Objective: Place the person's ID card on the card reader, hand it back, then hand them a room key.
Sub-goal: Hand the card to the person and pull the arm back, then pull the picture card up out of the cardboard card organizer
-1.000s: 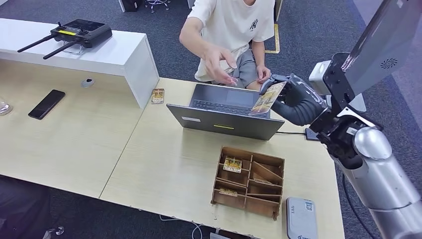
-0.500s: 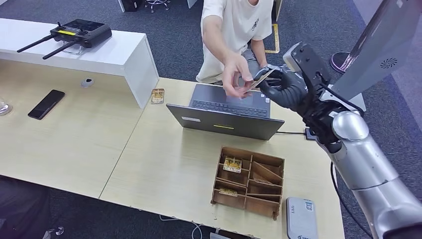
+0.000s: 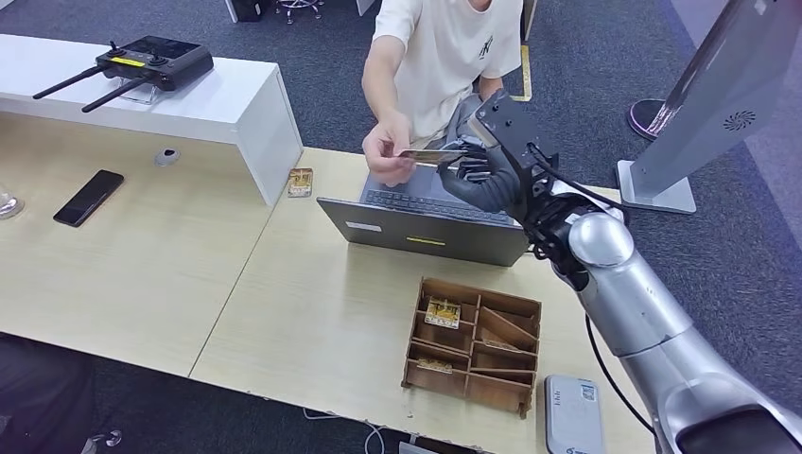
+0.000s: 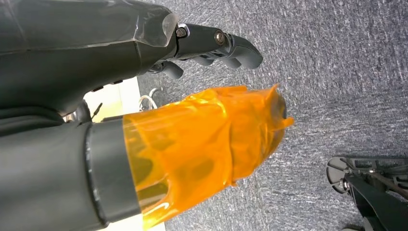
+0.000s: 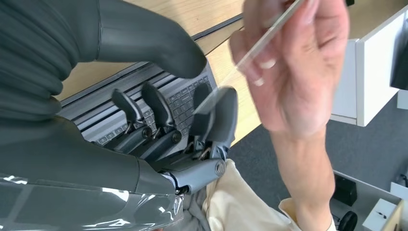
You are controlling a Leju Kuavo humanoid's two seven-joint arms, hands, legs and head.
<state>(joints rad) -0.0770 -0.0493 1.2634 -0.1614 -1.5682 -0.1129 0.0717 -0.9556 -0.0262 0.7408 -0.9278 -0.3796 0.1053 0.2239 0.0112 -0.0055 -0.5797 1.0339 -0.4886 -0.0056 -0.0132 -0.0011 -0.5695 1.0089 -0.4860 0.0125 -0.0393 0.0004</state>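
ID card [image 3: 430, 155], thin, flat and rectangular, sits edge-on between the person's hand [image 3: 388, 151] at its 9 o'clock and the right hand's [image 3: 482, 177] dark fingertips [image 5: 223, 108], thumb apart.

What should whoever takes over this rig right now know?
Left hand: hangs over the floor, holds nothing.
Right hand: reaches over the laptop, thumb off the card, only a fingertip at its end.
Card: pinched in the person's hand. ID or room key, I cannot tell.
Card reader: bare. Wooden tray: cards inside.
Done: this handover, nearly.
Left: if that was the ID, hand over a room key.
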